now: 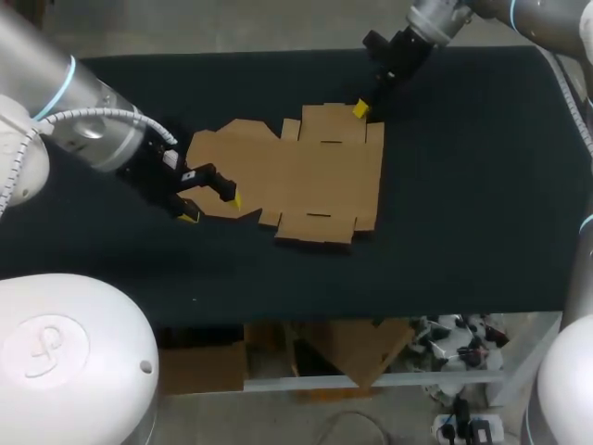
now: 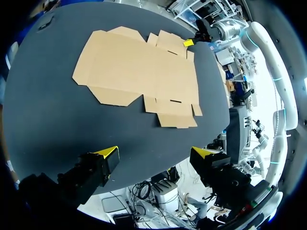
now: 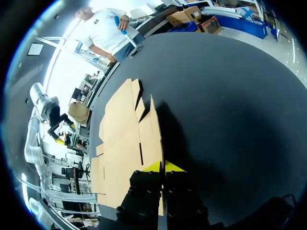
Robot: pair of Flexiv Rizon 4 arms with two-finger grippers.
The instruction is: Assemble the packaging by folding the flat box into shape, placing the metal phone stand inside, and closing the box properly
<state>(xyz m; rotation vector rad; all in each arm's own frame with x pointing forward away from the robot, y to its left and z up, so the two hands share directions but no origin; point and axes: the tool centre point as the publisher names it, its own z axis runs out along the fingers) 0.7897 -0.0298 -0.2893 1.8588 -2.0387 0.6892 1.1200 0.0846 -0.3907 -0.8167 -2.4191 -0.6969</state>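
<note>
The flat brown cardboard box (image 1: 296,171) lies unfolded in the middle of the black table, and it also shows in the left wrist view (image 2: 139,67). My right gripper (image 1: 359,109) is at the box's far right corner. In its own view the right gripper (image 3: 163,166) is shut on the thin edge of a box flap (image 3: 156,129), which tilts up off the table. My left gripper (image 1: 211,206) hovers open at the box's left end. In its own view the left gripper (image 2: 156,153) has nothing between its fingers. No metal phone stand is in view.
The black table (image 1: 463,185) has bare surface to the right of the box and along its near edge (image 1: 278,311).
</note>
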